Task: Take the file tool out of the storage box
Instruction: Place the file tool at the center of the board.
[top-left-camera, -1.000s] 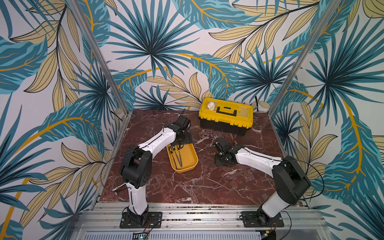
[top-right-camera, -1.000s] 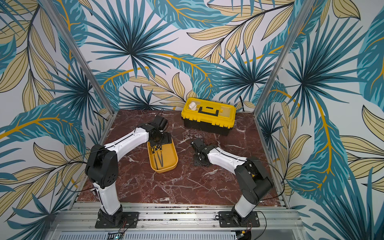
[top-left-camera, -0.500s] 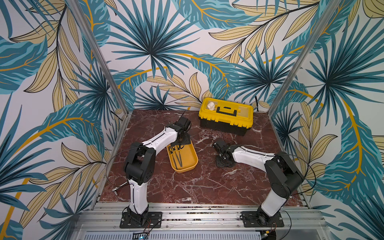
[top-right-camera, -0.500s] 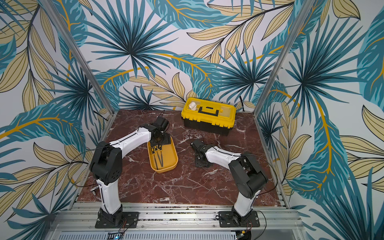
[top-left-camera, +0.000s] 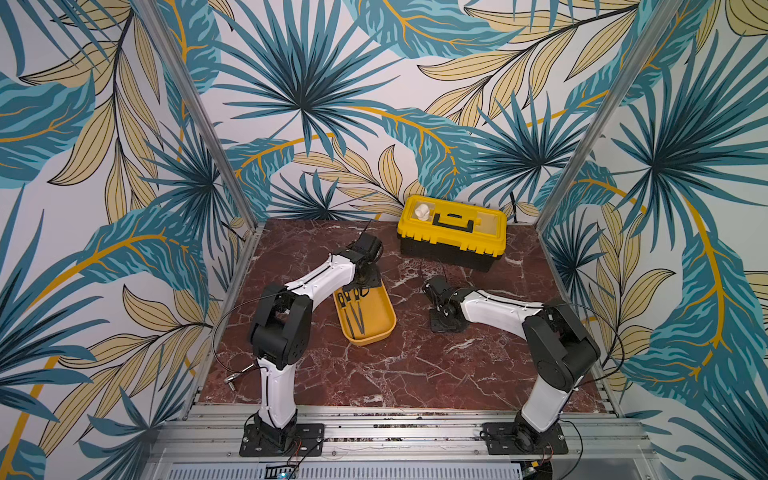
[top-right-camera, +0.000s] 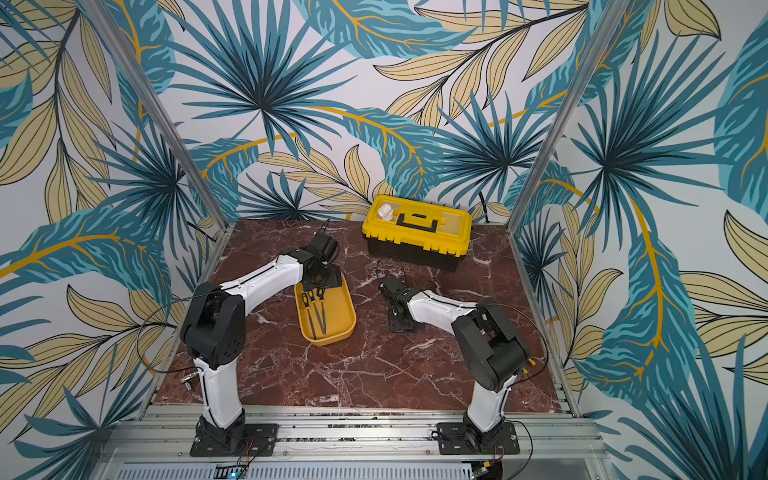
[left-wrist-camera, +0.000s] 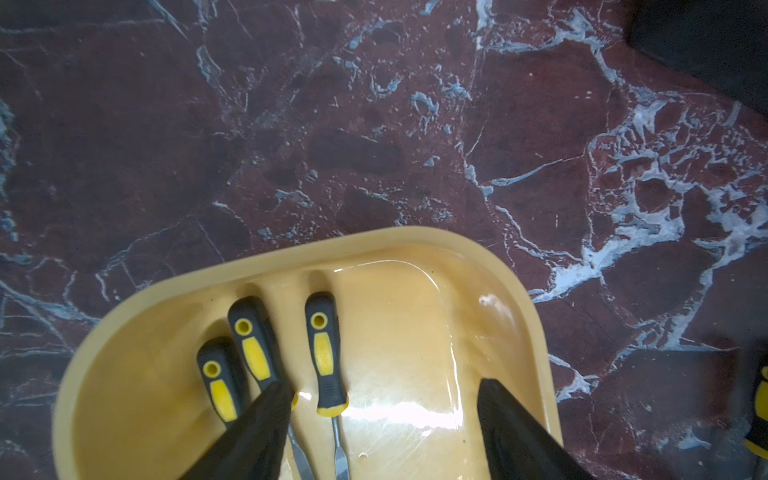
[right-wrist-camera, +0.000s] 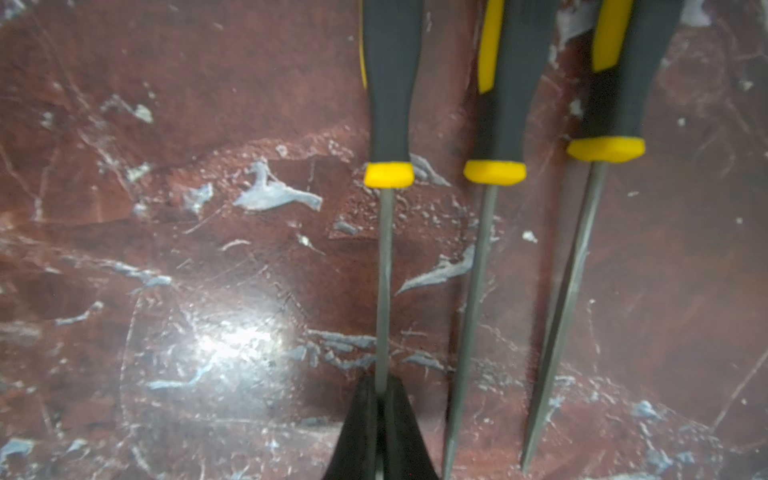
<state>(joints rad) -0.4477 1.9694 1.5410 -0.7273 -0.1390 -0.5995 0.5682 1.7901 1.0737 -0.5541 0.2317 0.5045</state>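
My left gripper (left-wrist-camera: 382, 384), jaws open, straddles one file (left-wrist-camera: 325, 353) in the tray (left-wrist-camera: 415, 241) for pickup; right gripper (right-wrist-camera: 382, 386) clamps a table file (right-wrist-camera: 384, 270).

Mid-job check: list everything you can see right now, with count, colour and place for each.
Storage box: one, yellow-orange open tray, mid-table, nearer the left arm.
Files in the box: three, black-and-yellow handles, grey shafts, side by side.
Files on the table: three, same colours, side by side on bare marble, shown by the right wrist view.
Toolbox: one, yellow lid, black base and handle, at the back of the table.
White object: one, small, on the toolbox lid.
Table: one, dark red marble pattern.
Left gripper: black, open, over the handle end of the box.
Right gripper: black, shut on the shaft of one table file.
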